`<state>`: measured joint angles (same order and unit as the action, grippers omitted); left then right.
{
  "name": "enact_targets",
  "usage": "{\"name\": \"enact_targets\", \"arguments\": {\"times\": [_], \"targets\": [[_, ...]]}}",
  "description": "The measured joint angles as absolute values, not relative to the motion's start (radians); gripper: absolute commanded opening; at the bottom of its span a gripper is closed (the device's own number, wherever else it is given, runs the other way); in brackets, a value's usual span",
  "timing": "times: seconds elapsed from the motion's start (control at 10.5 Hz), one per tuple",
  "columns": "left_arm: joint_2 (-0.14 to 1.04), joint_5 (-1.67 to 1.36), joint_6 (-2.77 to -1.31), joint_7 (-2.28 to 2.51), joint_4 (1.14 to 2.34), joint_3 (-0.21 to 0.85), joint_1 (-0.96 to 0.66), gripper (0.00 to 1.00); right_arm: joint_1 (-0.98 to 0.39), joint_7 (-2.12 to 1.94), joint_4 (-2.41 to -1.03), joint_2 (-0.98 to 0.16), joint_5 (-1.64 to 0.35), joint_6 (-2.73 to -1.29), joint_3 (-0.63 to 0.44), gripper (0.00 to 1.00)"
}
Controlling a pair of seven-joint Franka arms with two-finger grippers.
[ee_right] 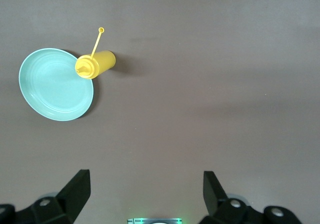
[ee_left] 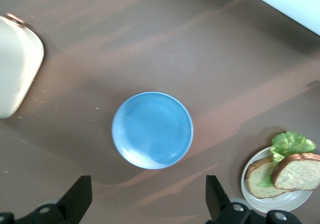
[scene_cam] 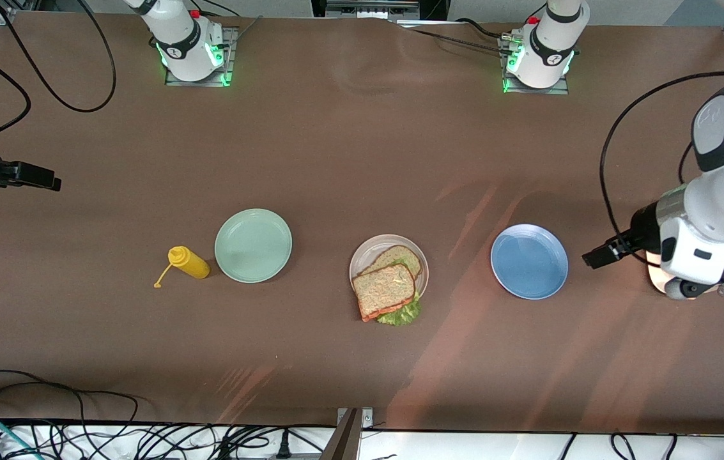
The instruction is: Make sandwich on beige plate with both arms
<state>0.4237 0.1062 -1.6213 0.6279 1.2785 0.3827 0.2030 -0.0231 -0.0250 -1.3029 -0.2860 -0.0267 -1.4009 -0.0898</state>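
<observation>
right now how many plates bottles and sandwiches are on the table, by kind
plates: 3 (mint-green plate, beige plate, blue plate)
yellow bottle: 1
sandwich: 1
total: 5

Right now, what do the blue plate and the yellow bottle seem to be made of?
The blue plate looks like glazed ceramic or hard plastic: smooth, with a soft sheen and faint rings. The yellow bottle looks like matte squeeze plastic, with a thin nozzle and a tethered cap.
</observation>
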Motion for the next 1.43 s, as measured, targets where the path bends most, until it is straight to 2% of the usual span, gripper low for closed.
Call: {"name": "enact_targets", "arguments": {"times": [0.29,0.48,0.76,1.43], "targets": [[0.408,0.113,-1.597,0.517,1.286,0.380,0.254,1.00,-0.021,-0.057,-1.314,-0.283,-0.026,-1.435,-0.096,1.00],[0.408,0.114,-1.597,0.500,1.294,0.377,0.291,1.00,-0.028,-0.057,-1.393,-0.237,-0.024,-1.524,-0.095,1.00],[0.408,0.114,-1.597,0.403,1.298,0.377,0.371,1.00,-0.040,-0.011,-1.438,-0.196,-0.024,-1.513,-0.078,1.00],[0.408,0.114,-1.597,0.383,1.302,0.383,0.406,1.00,-0.054,0.009,-1.443,-0.190,-0.019,-1.507,-0.081,1.00]]}}
